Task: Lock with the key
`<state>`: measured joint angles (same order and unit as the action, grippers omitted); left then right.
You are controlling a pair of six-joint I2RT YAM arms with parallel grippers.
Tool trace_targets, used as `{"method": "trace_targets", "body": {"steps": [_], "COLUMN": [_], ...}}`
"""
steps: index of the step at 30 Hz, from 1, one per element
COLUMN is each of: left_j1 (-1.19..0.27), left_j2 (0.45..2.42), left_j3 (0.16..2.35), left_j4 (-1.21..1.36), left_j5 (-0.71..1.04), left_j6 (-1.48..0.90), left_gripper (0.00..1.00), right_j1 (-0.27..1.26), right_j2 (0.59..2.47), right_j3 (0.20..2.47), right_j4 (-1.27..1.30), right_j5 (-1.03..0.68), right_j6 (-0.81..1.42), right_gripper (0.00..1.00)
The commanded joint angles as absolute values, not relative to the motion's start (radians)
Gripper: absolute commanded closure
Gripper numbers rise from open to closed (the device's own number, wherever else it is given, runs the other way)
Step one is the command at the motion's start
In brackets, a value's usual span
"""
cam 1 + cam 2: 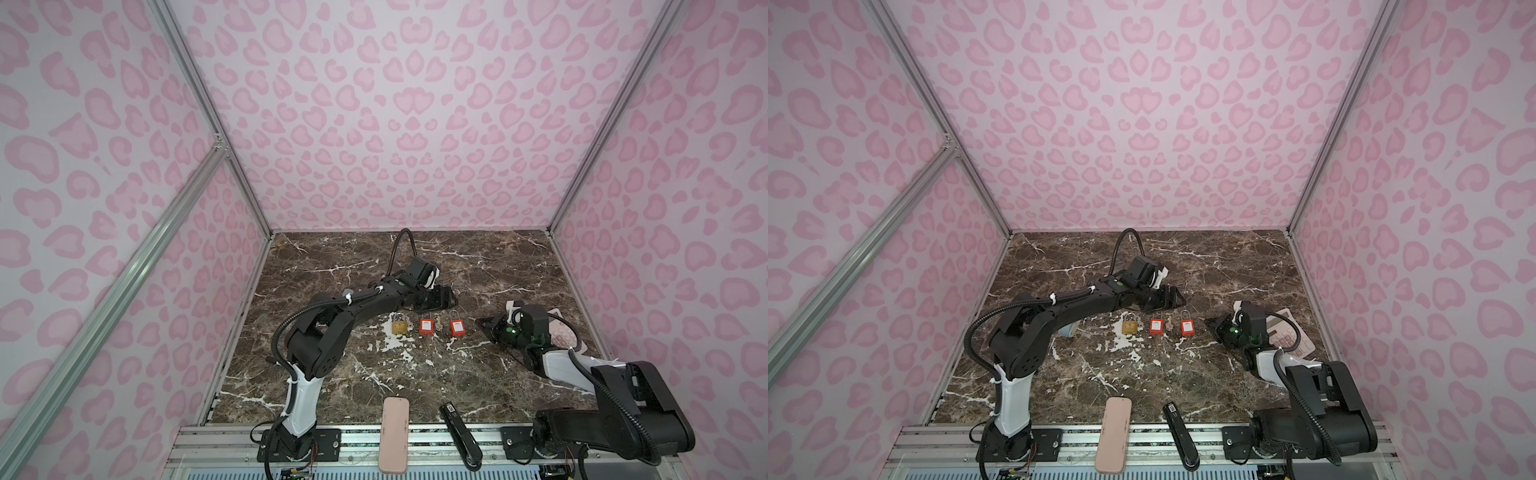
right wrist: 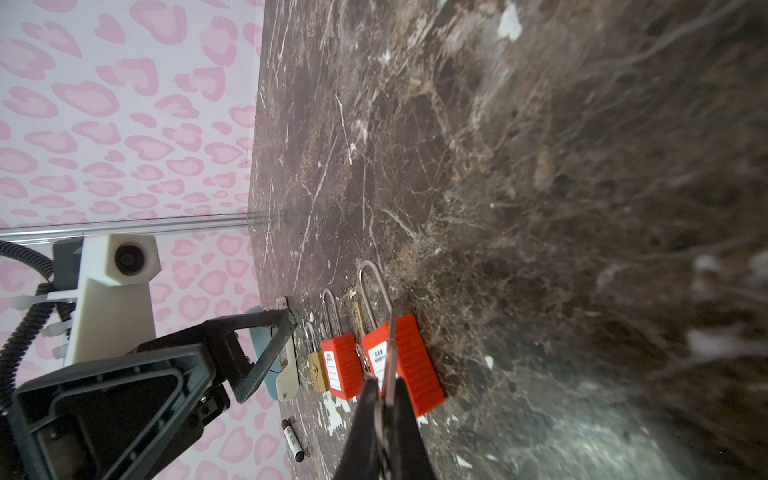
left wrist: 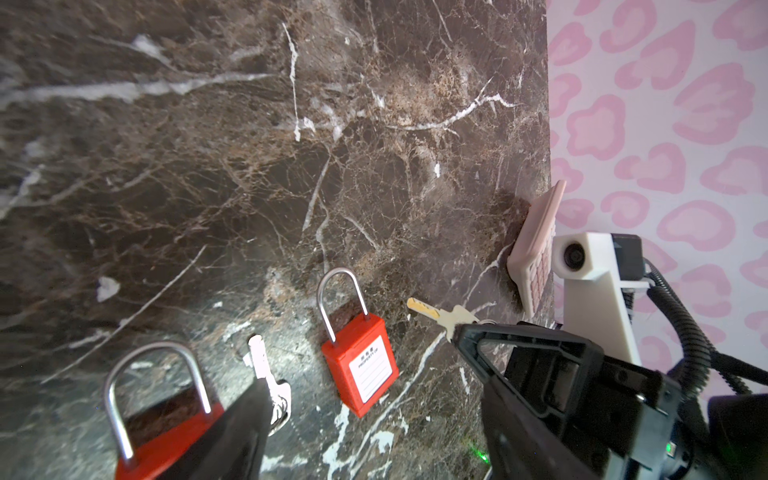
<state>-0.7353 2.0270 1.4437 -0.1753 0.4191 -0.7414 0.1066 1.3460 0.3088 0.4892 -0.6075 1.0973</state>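
Biggest worry: nothing is pinning the lock down. The left tool [image 1: 445, 297] hangs with its fingers apart on the far-edge side of the row and isn't gripping anything. If the key [image 3: 440, 313] pokes the red padlock [image 1: 457, 328], I'd bet the lock just skates across the tabletop [image 1: 332, 374] instead of taking the key.

The right tool [image 1: 478, 321] is clamped on the key's head only, with the blade sticking out, so a side load could twist it in the grip.

There's also a second red padlock [image 1: 425, 326], a brass padlock [image 1: 400, 326] and a spare key [image 1: 439, 325] in the same row mid-tabletop, so it'd be easy to bump the wrong one.

Position-wise, the nearest red padlock lies flat just beside the right tool's tip, on its left-edge side. It isn't touching the key, and its shackle points to the far edge. I can't see the keyhole. My guess is it faces the near edge, so the key would be coming in sideways.
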Motion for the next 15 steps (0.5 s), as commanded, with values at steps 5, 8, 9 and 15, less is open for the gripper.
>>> {"method": "trace_targets", "body": {"steps": [5,8,9,15], "left_j1": [-0.734,-0.735,-0.734,-0.735], "left_j2": [2.005,2.003,2.001,2.000], "left_j3": [1.431,1.429,1.429,1.424], "left_j4": [-0.146,-0.146,-0.144,-0.140], "left_j5": [0.417,0.415,0.415,0.417], "left_j6": [-0.736,-0.736,-0.737,-0.737], "left_gripper": [0.19,0.19,0.19,0.19], "right_j1": [0.124,0.127,0.129,0.133], "right_j2": [1.353,1.359,1.362,1.388], "right_j3": [0.296,0.290,0.287,0.282], "right_j4": [0.522,0.522,0.525,0.539], "right_j5": [-0.582,-0.577,-0.573,-0.562], "right_j6": [1.104,1.105,1.106,1.106], "right_gripper": [1.00,1.00,1.00,1.00]}}
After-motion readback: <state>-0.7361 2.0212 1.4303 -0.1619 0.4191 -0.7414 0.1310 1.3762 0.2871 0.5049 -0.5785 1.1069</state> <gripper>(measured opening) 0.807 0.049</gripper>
